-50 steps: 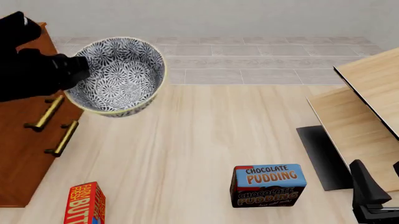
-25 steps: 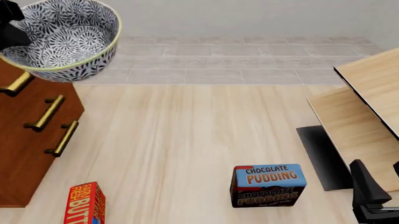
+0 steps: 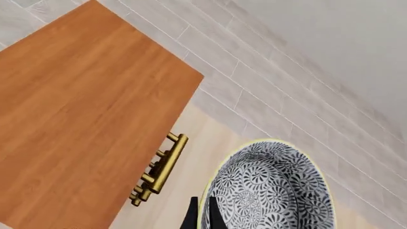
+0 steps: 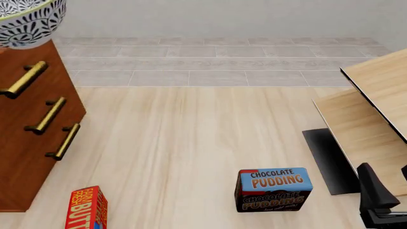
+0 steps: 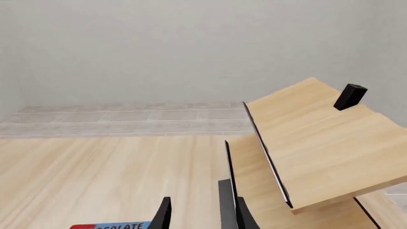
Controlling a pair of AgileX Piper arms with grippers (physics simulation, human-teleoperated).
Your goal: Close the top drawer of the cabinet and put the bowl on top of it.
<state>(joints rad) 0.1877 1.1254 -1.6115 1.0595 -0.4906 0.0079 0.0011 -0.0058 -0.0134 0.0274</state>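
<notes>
The bowl (image 4: 25, 21), blue-and-white patterned with a pale rim, hangs in the air at the front view's top left corner, over the front edge of the cabinet (image 4: 25, 157). In the left wrist view my left gripper (image 3: 202, 217) is shut on the rim of the bowl (image 3: 270, 191), beside the cabinet's flat top (image 3: 83, 109). The top drawer (image 4: 45, 71), with its brass handle (image 4: 24, 79), looks flush with the two drawers below. My right gripper (image 5: 200, 217) stands open and empty low at the right.
A chocolate pudding box (image 4: 273, 189) stands on the table at front centre, and a red butter box (image 4: 86, 210) at front left. Pale wood furniture (image 4: 375, 105) with a dark base plate (image 4: 327, 160) fills the right side.
The bowl has gone up and left, from beside the cabinet's front to above its top edge. The left arm has left the front view. The right arm has not moved.
</notes>
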